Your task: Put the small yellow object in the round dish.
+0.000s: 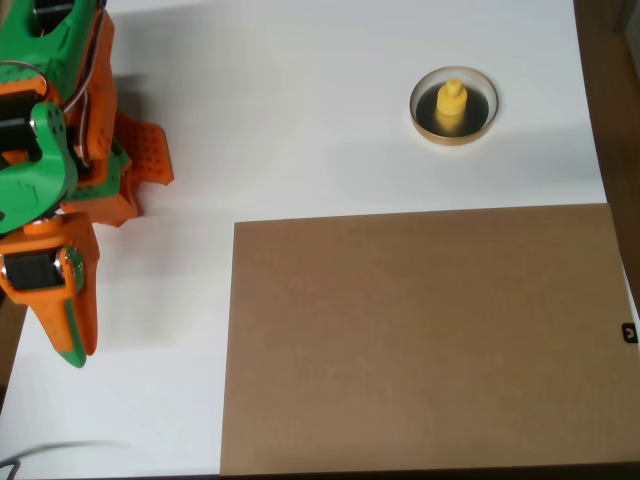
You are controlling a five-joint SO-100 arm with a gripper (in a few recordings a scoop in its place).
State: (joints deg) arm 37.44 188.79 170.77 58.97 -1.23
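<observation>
The tiny yellow plastic knobbed piece [452,103] sits inside the tan-rimmed round black dish [424,120], upper right, well apart from the orange-green hand [70,335] lower left, fingers pressed together.

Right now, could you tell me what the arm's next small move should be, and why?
Probably none beyond staying parked: the small yellow object already stands upright inside the round dish, and the gripper sits far off at the picture's left edge, holding nothing. The placement looks done.

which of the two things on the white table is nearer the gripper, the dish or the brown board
The brown board. Its left edge lies close to the gripper at lower left, while the round dish sits far off at upper right.
</observation>
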